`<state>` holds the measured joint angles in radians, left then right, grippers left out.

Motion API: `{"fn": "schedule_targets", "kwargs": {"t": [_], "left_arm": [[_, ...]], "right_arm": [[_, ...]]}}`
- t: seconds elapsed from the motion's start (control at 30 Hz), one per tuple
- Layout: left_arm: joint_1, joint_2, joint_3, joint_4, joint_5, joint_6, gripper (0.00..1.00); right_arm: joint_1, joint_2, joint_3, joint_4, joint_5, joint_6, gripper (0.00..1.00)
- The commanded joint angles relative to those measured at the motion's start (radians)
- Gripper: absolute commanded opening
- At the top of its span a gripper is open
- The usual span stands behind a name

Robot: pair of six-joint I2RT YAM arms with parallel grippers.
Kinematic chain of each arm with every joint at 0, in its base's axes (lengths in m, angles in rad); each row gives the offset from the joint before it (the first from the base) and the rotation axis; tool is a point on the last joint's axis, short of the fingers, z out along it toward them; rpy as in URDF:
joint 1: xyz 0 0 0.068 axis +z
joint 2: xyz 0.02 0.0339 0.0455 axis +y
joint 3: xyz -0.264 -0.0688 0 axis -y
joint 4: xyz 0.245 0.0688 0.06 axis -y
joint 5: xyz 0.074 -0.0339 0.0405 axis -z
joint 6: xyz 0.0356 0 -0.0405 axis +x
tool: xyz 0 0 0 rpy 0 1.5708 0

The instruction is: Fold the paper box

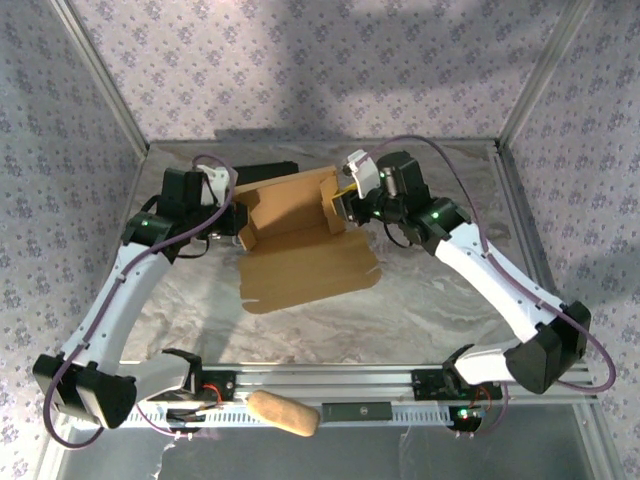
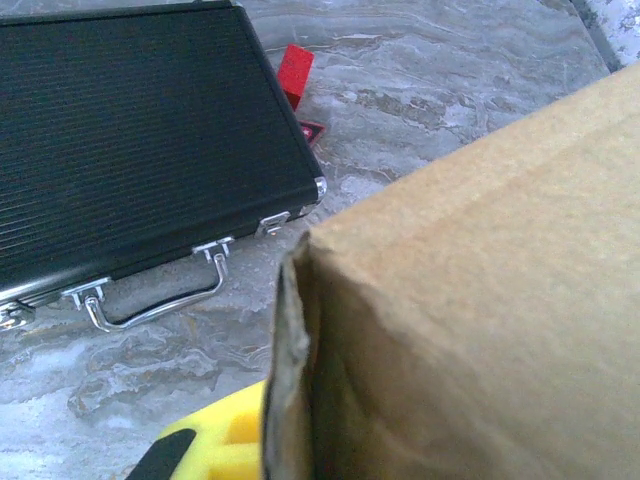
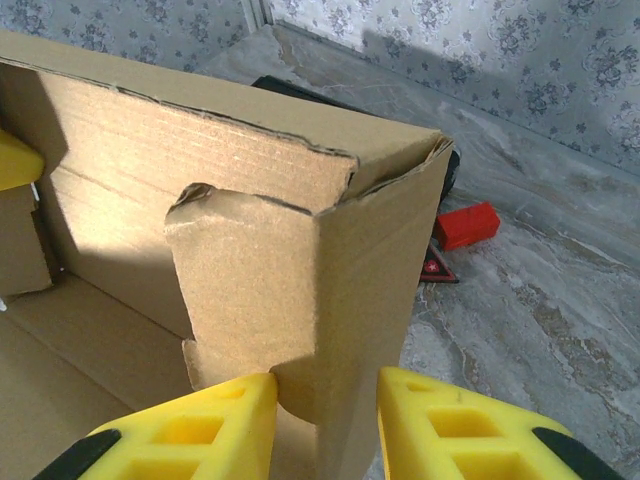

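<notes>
While the brown cardboard paper box (image 1: 305, 262) is standing half-formed near the bench's (image 1: 430, 300) far edge, front flap flat, I am straddling its end wall with the right gripper (image 3: 325, 410), still part open; the left gripper is most likely pinching the other end wall.

The box (image 2: 480, 330) overruns the left wrist view's right and bottom edges, seemingly hiding all but a yellow corner of the left gripper (image 2: 215, 450), its grip out of sight. The case (image 2: 130, 140) is cut off left.
</notes>
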<state>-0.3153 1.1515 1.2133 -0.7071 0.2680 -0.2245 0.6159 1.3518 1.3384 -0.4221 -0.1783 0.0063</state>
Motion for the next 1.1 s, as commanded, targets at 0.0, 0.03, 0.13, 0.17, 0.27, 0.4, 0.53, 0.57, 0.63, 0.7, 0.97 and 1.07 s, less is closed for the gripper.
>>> {"fn": "schedule_targets", "kwargs": {"t": [0.0,0.03,0.13,0.17,0.27,0.4,0.53,0.57,0.63,0.7,0.97,1.07], "left_arm": [[-0.028,-0.042,0.054,0.034,0.097,0.017,0.00],[-0.031,-0.042,0.054,0.034,0.097,0.017,0.00],[-0.036,-0.045,0.057,0.034,0.094,0.019,0.00],[-0.039,-0.044,0.057,0.035,0.094,0.019,0.00],[-0.044,-0.044,0.058,0.034,0.089,0.020,0.00],[-0.050,-0.045,0.057,0.035,0.084,0.022,0.00],[-0.054,-0.044,0.057,0.035,0.077,0.024,0.00],[-0.054,-0.044,0.056,0.035,0.075,0.024,0.00],[-0.056,-0.045,0.055,0.035,0.073,0.025,0.00],[-0.056,-0.044,0.055,0.035,0.071,0.025,0.00],[-0.062,-0.047,0.060,0.035,0.066,0.021,0.00],[-0.065,-0.050,0.063,0.035,0.064,0.022,0.00]], "right_arm": [[0.010,0.037,0.033,-0.003,0.007,-0.016,0.34],[0.010,0.043,0.036,-0.005,0.007,-0.016,0.35],[0.012,0.063,0.051,-0.010,0.015,-0.016,0.34],[0.014,0.067,0.054,-0.011,0.020,-0.017,0.34],[0.019,0.083,0.068,-0.019,0.028,-0.017,0.32],[0.022,0.098,0.076,-0.016,0.030,-0.011,0.22],[0.030,0.109,0.083,-0.015,0.046,-0.007,0.12],[0.034,0.109,0.082,-0.014,0.051,-0.005,0.10],[0.041,0.109,0.081,-0.010,0.074,-0.004,0.07],[0.050,0.108,0.079,-0.004,0.103,-0.004,0.03],[0.097,0.119,0.070,0.013,0.258,0.019,0.04],[0.099,0.130,0.068,0.014,0.283,0.022,0.10]]}}
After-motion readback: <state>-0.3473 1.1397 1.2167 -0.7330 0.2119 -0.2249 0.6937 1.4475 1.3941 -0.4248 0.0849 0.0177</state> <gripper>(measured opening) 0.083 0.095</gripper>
